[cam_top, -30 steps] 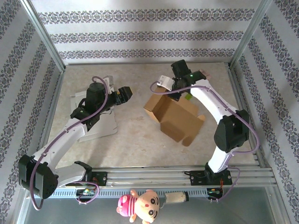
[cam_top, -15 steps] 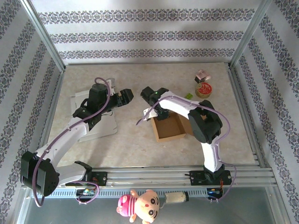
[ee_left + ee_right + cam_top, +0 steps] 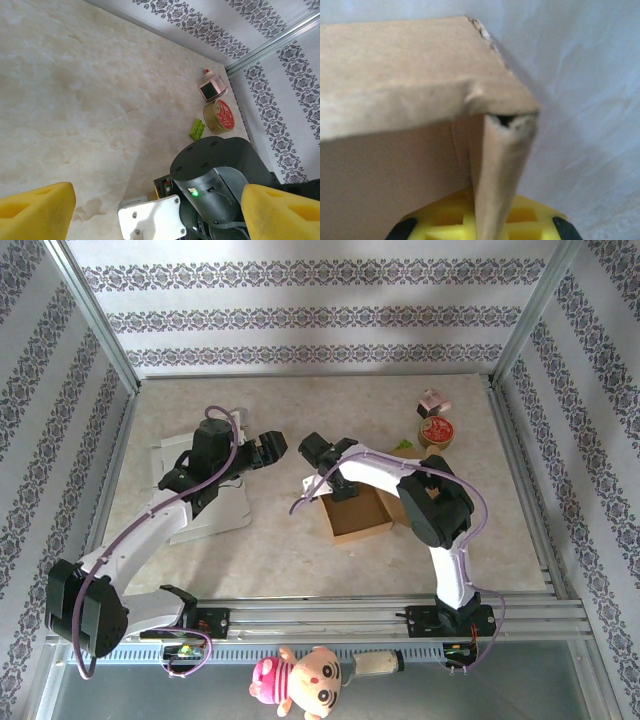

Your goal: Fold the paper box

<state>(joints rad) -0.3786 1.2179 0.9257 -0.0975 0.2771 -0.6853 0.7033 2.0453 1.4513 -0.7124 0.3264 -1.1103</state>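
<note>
Far left: white sheet (image 3: 225, 512) flat near the side wall. Just past its right edge, left gripper (image 3: 272, 447) spread wide, empty, touching nothing. Bare tabletop (image 3: 270, 550) between sheet and paper box (image 3: 360, 518) at centre. Right gripper (image 3: 340, 490) pinched tight on the box's back wall, yellow pads (image 3: 530, 220) either side of the cardboard.

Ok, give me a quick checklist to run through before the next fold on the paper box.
1. Right claw clamped on a paper box wall: ok.
2. Left claw open and apart from the box: ok.
3. Box sitting open side up: ok.
4. Gripped corner intact: not ok, the cardboard edge looks frayed.
5. Red tin apart from the box: ok.
6. All flaps tucked in: cannot tell, the right arm covers part of the box.
</note>
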